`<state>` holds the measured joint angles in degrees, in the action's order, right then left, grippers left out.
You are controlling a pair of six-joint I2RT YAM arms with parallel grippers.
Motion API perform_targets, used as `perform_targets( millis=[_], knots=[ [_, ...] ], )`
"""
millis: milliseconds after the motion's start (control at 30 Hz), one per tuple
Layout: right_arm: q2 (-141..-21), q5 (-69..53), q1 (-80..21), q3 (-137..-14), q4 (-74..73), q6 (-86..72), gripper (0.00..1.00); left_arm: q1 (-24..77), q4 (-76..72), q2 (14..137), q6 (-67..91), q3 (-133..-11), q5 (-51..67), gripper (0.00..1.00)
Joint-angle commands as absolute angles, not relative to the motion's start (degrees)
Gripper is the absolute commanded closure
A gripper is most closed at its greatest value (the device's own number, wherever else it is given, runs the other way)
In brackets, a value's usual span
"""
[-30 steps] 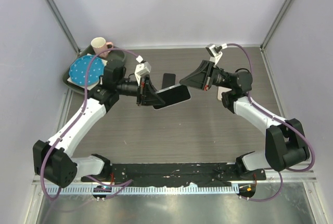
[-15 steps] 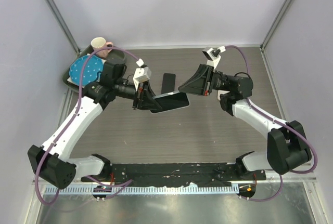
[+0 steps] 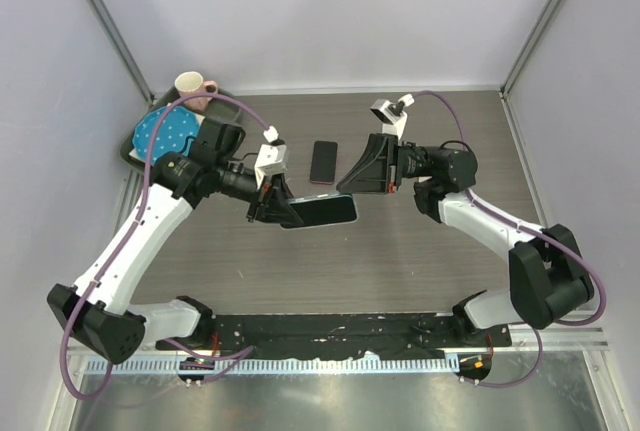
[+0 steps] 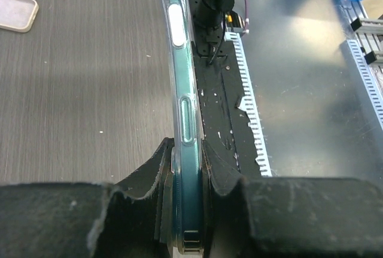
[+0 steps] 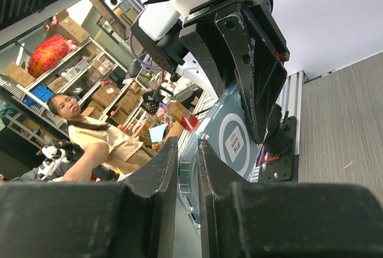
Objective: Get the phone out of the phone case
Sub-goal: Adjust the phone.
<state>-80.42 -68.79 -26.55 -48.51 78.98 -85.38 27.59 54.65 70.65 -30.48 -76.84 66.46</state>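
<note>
Over the dark wood-grain desk (image 3: 400,261), within pale walls (image 3: 320,21), we are seeing the left end effector (image 3: 280,211) and right end effector (image 3: 346,189) each pinching the phone case (image 3: 325,211).

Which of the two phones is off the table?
The teal cased phone, gripped at both ends by the left gripper and right gripper; the dark phone lies flat.

Far end of phone case (image 4: 182,78) off-frame

The left gripper (image 4: 187,168) has its jaws pinched on the near end of the teal phone (image 4: 194,132), seen edge-on in its clear phone case (image 4: 177,54). A pale flat item (image 4: 17,11) lies far left on the dark table (image 4: 78,90).
</note>
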Motion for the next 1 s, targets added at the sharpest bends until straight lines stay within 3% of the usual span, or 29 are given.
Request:
perform_targets(
  millis=[0, 333, 967],
  knots=[
    [-82.4, -67.2, -30.7, -50.5, 81.6, -84.6, 0.99, 32.3, 51.2, 71.0, -37.0, -80.9, 75.1, 1.0],
    [-74.6, -69.3, -30.5, -49.7, 53.0, -57.8, 0.99, 31.6, 45.9, 70.0, -32.0, -77.8, 75.1, 1.0],
    [-78.0, -66.0, -30.2, -50.7, 47.6, -48.3, 0.99, 29.8, 50.3, 70.4, -32.4, -81.9, 89.5, 1.0]
  ],
)
